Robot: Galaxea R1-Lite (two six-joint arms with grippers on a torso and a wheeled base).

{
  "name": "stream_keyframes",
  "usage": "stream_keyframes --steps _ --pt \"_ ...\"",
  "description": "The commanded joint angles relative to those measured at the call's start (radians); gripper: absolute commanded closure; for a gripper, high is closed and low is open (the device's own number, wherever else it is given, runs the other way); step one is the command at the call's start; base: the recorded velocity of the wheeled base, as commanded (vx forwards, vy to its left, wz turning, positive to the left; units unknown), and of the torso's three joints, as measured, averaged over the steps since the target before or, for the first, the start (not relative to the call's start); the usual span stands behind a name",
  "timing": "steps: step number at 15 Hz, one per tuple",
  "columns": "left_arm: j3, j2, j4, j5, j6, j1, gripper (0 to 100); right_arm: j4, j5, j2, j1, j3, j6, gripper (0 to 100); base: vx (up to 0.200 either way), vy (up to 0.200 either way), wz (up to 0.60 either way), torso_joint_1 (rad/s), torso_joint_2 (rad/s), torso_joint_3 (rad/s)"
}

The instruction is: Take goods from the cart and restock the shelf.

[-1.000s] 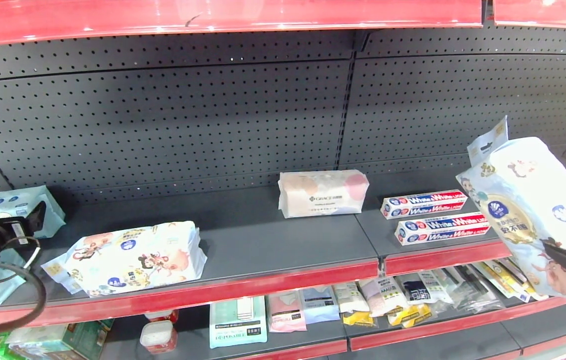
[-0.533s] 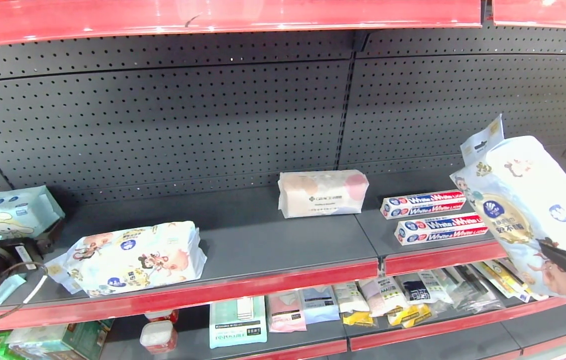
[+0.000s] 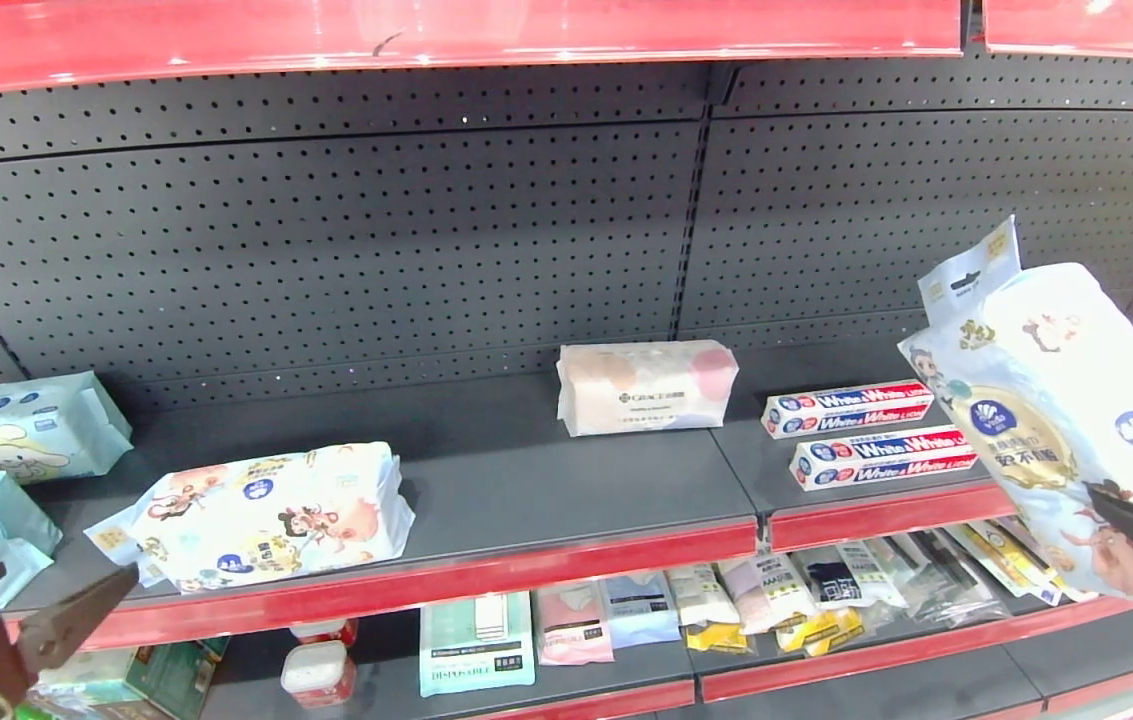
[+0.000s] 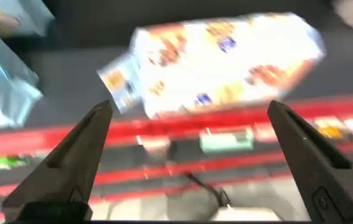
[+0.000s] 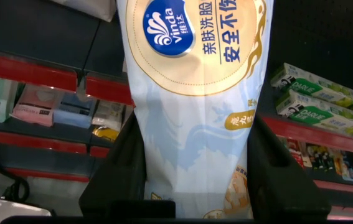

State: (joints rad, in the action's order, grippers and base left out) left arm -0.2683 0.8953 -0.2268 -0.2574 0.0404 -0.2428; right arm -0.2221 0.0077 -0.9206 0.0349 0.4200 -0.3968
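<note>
Placing step: right gripper (image 5: 195, 168) clamped on the tissue pack (image 3: 1056, 400), held up off the right end of the shelf (image 3: 526, 480); left gripper (image 4: 188, 109) empty, jaws spread, low at the left front lip.
Judgement: carry the pack over bare shelf, lay it flat and release only once it rests; the two toothpaste boxes (image 3: 846, 408) close by could be knocked. Shelf holds, largest first: cartoon-print pack (image 3: 266, 515) at front left, blue packs (image 3: 21, 425) at far left, pink pack (image 3: 646, 385) mid-back, then the toothpaste boxes.
</note>
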Motion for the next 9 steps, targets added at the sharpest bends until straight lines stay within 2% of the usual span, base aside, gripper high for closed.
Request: stream_keyframes --steps 1,3,4,6,9 --pt "-0.025 -0.358 0.135 -0.031 0.029 0.042 0 0.000 0.002 0.020 0.000 -0.012 0.000 100 0.000 0.000 0.00 0.000 0.00 0.000" --pt "0.058 -0.523 0.164 -0.034 0.045 0.040 0 0.000 0.003 0.026 0.000 -0.013 0.000 100 0.000 0.000 0.00 0.000 0.00 0.000" --pt "0.066 -0.558 0.205 -0.023 0.045 0.039 0 0.000 0.003 0.023 0.000 -0.010 0.000 100 0.000 0.000 0.00 0.000 0.00 0.000" --pt "0.080 -0.624 0.285 0.041 0.045 0.037 0 0.000 0.003 0.023 0.000 -0.010 0.000 100 0.000 0.000 0.00 0.000 0.00 0.000" --pt "0.123 -0.800 0.391 0.044 0.053 0.042 0 0.000 0.002 0.040 0.000 -0.030 -0.013 100 0.000 0.000 0.00 0.000 0.00 0.000"
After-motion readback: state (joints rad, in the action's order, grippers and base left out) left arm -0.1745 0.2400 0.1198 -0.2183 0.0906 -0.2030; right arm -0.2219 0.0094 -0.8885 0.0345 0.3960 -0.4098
